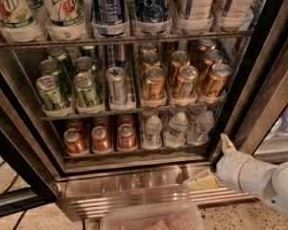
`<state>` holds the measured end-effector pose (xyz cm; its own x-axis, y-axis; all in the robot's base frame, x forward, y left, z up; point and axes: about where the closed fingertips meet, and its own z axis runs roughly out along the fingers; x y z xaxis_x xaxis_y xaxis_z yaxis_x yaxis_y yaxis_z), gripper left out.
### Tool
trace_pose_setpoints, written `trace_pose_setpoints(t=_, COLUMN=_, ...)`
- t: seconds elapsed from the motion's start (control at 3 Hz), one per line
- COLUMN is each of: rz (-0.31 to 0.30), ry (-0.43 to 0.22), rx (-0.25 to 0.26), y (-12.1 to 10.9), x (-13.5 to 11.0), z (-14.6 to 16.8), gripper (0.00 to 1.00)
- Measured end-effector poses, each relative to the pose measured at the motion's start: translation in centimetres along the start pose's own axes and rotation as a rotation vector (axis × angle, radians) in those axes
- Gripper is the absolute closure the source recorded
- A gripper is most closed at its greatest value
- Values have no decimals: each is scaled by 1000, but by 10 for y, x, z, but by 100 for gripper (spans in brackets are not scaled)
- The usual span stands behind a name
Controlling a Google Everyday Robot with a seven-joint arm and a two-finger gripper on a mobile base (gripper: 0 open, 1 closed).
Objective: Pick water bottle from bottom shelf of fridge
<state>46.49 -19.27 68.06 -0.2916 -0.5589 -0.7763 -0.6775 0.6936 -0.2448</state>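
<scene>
Hovering with gripper (206,161) spread wide and empty, just below the bottom shelf's (134,153) right end. Not yet touching the water bottle (201,126) standing on that shelf; judging reach, clamp and withdrawal all pending.

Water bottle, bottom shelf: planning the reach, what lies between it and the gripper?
Camera view: only the wire shelf's front lip and the steel fridge sill separate the pale gripper, lower right, from the nearest clear plastic bottle.
</scene>
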Motion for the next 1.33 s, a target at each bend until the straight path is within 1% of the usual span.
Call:
trace_pose_setpoints(t=0.33, rz=0, ry=0, rx=0, y=0, x=0, z=0, gripper=0)
trace_pose_setpoints(t=0.67, rz=13, ry=-20, rx=-6, y=2, x=0, z=6, gripper=0)
trace_pose_setpoints(t=1.33, rz=18, ry=-93, rx=-29, y=15, x=-7, z=33, gripper=0)
